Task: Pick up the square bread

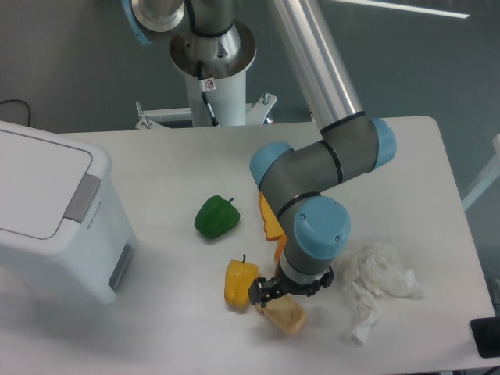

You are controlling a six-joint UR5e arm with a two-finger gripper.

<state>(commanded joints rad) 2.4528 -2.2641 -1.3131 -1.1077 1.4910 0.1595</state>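
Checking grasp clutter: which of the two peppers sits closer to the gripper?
The yellow bell pepper, just beside the gripper that hangs over the pale beige square bread. The green bell pepper lies farther up the table.

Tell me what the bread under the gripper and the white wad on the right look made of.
The square bread looks like foam or matte plastic, a toy: pale beige, even, dull crust. The white wad looks like crumpled tissue or thin paper: soft creases, ragged edges. Neither is certain from here.
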